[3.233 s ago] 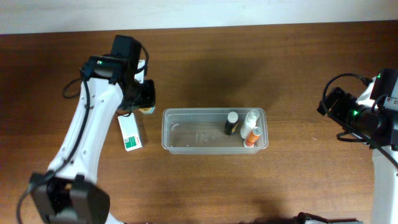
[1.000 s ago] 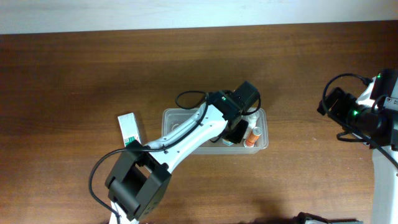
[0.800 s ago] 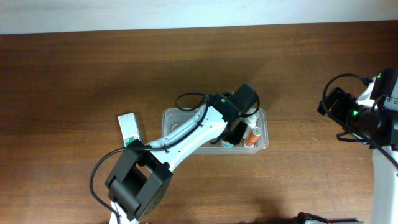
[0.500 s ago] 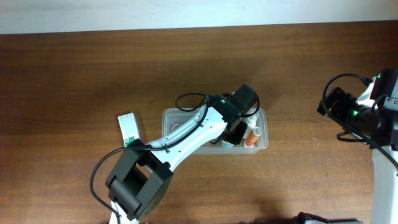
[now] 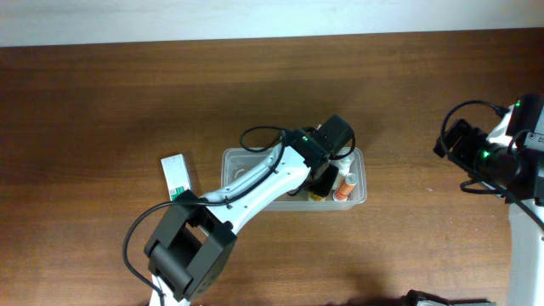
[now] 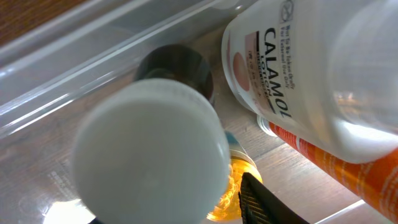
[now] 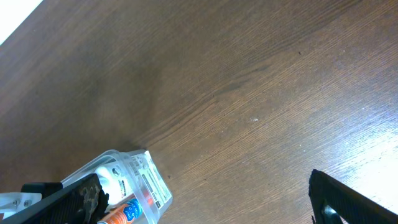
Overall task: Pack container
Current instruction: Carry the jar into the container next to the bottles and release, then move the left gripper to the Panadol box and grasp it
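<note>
Dark brown wood fills every view, and the table (image 5: 102,102) carries the container (image 5: 255,153) at the middle of the overhead frame, long side running left to right. Its right end is crowded while the left half lies bare, probably so items stack up from one end. The left gripper (image 5: 319,183) reaches down into that crowded end. The wrist view shows a white-capped dark bottle (image 6: 149,152) right under the camera and an amber item with one black finger (image 6: 261,202) just beside it, but whether the jaws clamp it or have let go cannot be told. The right gripper (image 5: 449,144) hangs at the right edge, well apart from the bin, likely parked clear; its jaws are wide open. A white-and-green carton (image 5: 178,180) lies left of the container, not yet packed. Inside, a calamine bottle (image 6: 292,68) stands beside an orange tube (image 6: 329,165), with a white-capped dark bottle (image 6: 180,65) upright by the wall.
</note>
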You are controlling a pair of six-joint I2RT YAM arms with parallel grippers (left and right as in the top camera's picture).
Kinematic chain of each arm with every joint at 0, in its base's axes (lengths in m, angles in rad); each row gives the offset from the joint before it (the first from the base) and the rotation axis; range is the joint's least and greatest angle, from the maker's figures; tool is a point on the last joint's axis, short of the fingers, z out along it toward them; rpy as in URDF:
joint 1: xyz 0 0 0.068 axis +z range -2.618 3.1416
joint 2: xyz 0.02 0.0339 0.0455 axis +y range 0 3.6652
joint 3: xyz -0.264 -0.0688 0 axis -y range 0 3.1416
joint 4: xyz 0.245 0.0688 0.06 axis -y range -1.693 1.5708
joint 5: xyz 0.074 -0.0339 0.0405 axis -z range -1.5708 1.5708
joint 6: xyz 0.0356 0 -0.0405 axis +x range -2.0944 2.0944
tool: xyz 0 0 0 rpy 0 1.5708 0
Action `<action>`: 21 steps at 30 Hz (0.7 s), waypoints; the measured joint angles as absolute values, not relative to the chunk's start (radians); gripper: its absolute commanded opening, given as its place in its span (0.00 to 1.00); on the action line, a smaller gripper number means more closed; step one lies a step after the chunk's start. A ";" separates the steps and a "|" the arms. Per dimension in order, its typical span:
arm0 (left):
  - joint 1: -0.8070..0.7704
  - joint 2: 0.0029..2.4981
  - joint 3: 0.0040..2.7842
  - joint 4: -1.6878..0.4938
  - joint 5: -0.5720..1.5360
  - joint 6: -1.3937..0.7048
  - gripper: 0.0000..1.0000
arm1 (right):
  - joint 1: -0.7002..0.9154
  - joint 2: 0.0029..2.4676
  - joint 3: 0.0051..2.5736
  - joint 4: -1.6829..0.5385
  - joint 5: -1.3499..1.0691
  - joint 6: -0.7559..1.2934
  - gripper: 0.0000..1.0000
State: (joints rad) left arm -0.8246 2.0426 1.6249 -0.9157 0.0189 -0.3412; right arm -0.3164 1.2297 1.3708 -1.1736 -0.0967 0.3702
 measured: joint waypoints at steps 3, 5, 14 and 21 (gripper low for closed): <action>-0.824 2.043 1.625 -0.926 0.017 -0.341 0.44 | -0.316 1.230 1.371 -1.174 -0.097 0.370 0.98; -0.820 2.042 1.625 -0.940 0.018 -0.341 0.45 | -0.316 1.230 1.371 -1.174 -0.097 0.370 0.98; -0.728 1.905 1.660 -1.082 0.018 -0.344 0.64 | -0.316 1.230 1.371 -1.174 -0.097 0.370 0.98; -0.477 1.685 1.702 -1.203 -0.012 -0.349 0.80 | -0.316 1.230 1.371 -1.174 -0.097 0.371 0.98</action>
